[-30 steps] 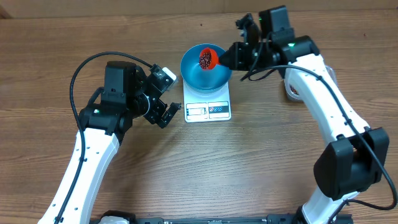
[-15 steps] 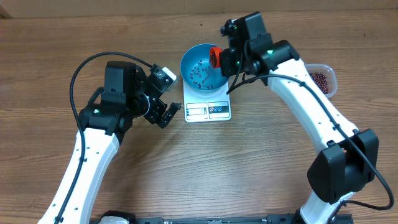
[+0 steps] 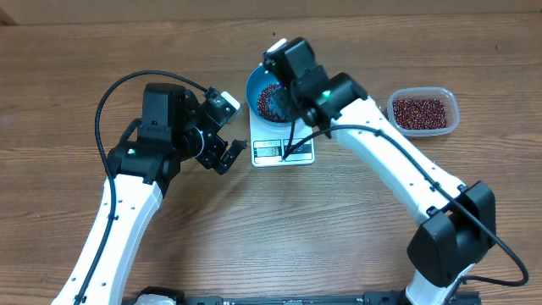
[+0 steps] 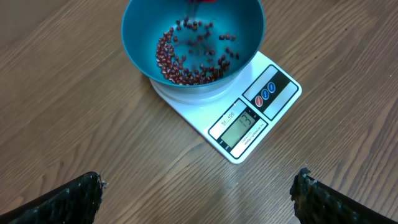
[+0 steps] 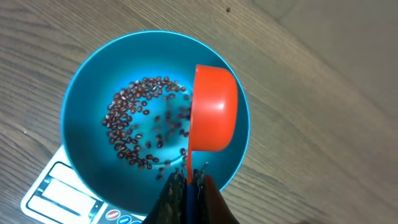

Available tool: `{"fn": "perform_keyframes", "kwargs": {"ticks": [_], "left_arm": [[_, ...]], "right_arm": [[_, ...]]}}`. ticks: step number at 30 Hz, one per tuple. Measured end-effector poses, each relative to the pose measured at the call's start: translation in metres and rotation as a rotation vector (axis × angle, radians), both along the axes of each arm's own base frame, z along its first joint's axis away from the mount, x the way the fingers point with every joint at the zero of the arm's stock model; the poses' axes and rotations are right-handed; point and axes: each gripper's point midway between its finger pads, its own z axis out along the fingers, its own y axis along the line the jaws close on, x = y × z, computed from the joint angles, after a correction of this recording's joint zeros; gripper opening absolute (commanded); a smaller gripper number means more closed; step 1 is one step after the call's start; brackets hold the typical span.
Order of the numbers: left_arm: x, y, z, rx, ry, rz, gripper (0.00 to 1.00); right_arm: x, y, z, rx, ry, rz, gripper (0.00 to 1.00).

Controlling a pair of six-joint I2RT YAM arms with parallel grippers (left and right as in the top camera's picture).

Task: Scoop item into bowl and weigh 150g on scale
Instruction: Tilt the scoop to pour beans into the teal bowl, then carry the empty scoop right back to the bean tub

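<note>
The blue bowl [image 3: 252, 91] stands on the white scale [image 3: 283, 152], with a loose layer of dark red-brown beans [image 5: 129, 127] on its bottom. My right gripper [image 5: 188, 175] hangs over the bowl [image 5: 87, 106], shut on the handle of a small red scoop [image 5: 215, 115]. The scoop is turned over, its underside facing the wrist camera, and blurred beans drop from it. My left gripper [image 4: 198, 180] is open with nothing in it, above bare wood just left of the scale [image 4: 277, 93]. In the overhead view the right arm covers part of the bowl.
A clear plastic tub [image 3: 421, 111] filled with the same beans sits to the right of the scale. The scale's display [image 4: 240, 124] is lit, its digits readable in the left wrist view. The left arm's black cable [image 3: 127, 85] loops above the table.
The right arm swung left across the bowl and rolled the scoop over; its beans now lie in the bowl. The tub has come into view. The left arm has not moved.
</note>
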Motion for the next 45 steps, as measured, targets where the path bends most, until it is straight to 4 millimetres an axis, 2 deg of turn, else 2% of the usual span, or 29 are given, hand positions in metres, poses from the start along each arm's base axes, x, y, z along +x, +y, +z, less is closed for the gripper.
{"fn": "perform_keyframes", "kwargs": {"ticks": [6,12,14,19,21,23,25,29,30,33,36,39,41,45], "left_arm": [[0.0,0.0,0.0,0.0,0.0,0.0,1.0],[0.0,0.0,0.0,0.0,0.0,0.0,1.0],[0.0,0.0,0.0,0.0,0.0,0.0,0.99],[0.0,0.0,0.0,0.0,0.0,0.0,1.0],[0.0,0.0,0.0,0.0,0.0,0.0,1.0],[0.0,0.0,0.0,0.0,0.0,0.0,1.0],[0.0,0.0,0.0,0.0,0.0,0.0,1.0],[0.0,0.0,0.0,0.0,0.0,0.0,0.99],[0.0,0.0,0.0,0.0,0.0,0.0,1.0],[0.0,0.0,0.0,0.0,0.0,0.0,1.0],[0.0,0.0,0.0,0.0,0.0,0.0,1.0],[0.0,0.0,0.0,0.0,0.0,0.0,1.0],[0.0,0.0,0.0,0.0,0.0,0.0,1.0],[0.0,0.0,0.0,0.0,0.0,0.0,1.0]], "right_arm": [[-0.003,0.003,0.003,-0.05,-0.029,0.007,0.04],[-0.005,0.0,0.007,0.009,0.0,0.007,0.04],[-0.005,-0.006,0.014,0.045,0.007,0.002,0.04],[-0.006,-0.039,0.049,0.222,0.035,-0.026,0.04],[-0.006,-0.062,0.066,0.289,0.033,-0.064,0.04],[-0.009,-0.094,0.084,0.35,0.028,-0.121,0.04],[-0.013,-0.121,0.091,0.376,0.039,-0.177,0.04],[-0.021,-0.197,0.089,0.383,0.073,-0.357,0.04],[-0.024,-0.225,0.086,0.383,0.083,-0.428,0.04],[-0.028,-0.266,0.08,0.372,0.087,-0.514,0.04],[-0.034,-0.297,0.069,0.358,0.098,-0.575,0.04],[-0.041,-0.318,0.052,0.345,0.134,-0.619,0.04],[-0.04,-0.326,0.038,0.339,0.167,-0.637,0.04],[-0.034,-0.332,0.006,0.324,0.249,-0.647,0.04]]}}
